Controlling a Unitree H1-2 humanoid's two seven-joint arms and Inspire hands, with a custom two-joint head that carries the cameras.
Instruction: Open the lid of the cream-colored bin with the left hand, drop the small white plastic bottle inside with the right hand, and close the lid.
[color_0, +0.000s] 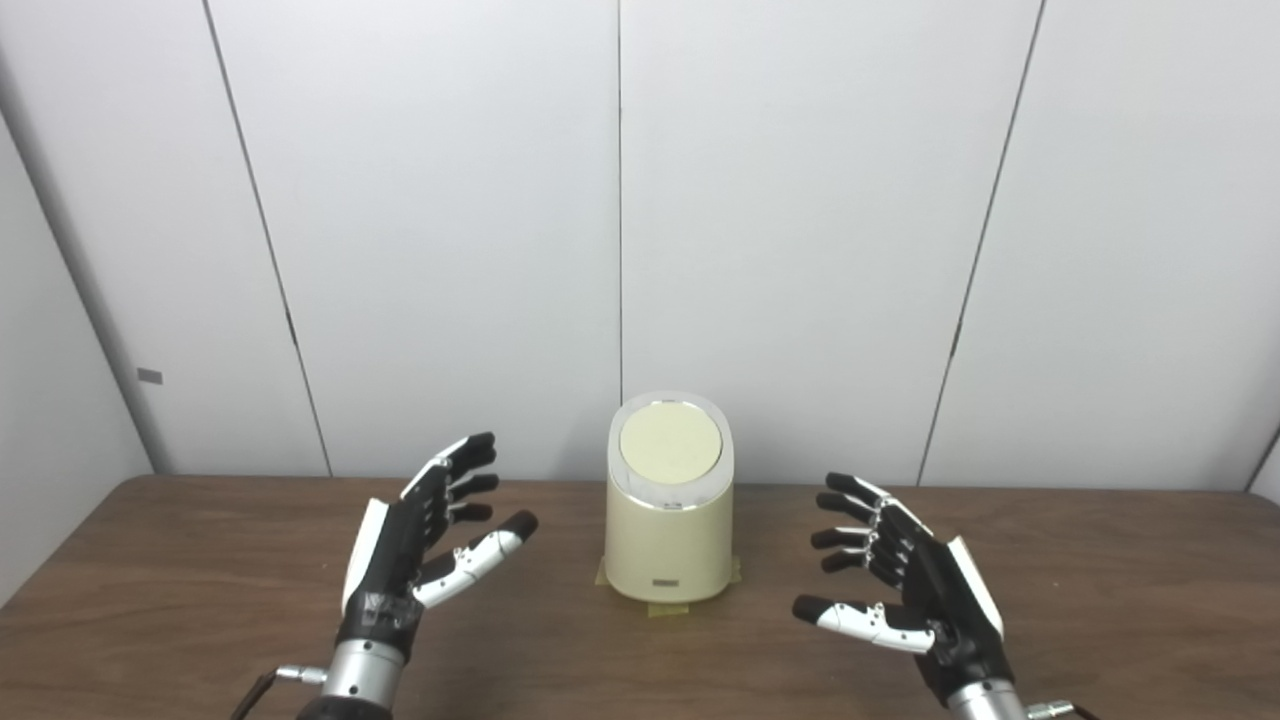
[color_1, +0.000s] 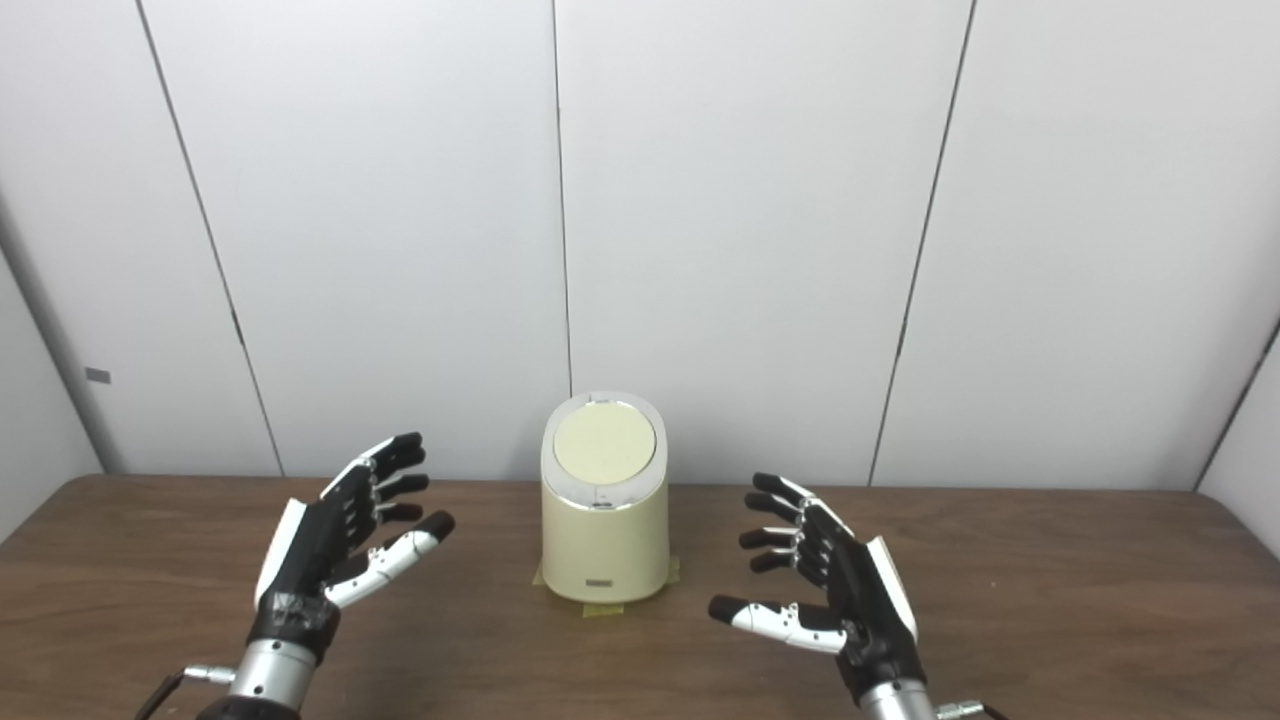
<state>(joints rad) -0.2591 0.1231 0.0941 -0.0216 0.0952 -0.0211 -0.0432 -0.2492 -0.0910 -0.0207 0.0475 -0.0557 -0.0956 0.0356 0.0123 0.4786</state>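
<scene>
On table (color_0: 200, 560), one lidded bin (color_0: 668, 540), two empty robot hands: left (color_0: 415, 540), right (color_0: 905, 580)

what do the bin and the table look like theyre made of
The cream-colored bin looks like smooth molded plastic: even color, soft sheen, rounded edges. Its lid is a matte cream disc set in a paler glossy ring, probably plastic too. The table shows dark brown wood grain with a dull finish; solid wood or laminate cannot be told.

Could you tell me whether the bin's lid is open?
No, the lid lies flat and closed on the cream-colored bin, both hands apart from it.
</scene>
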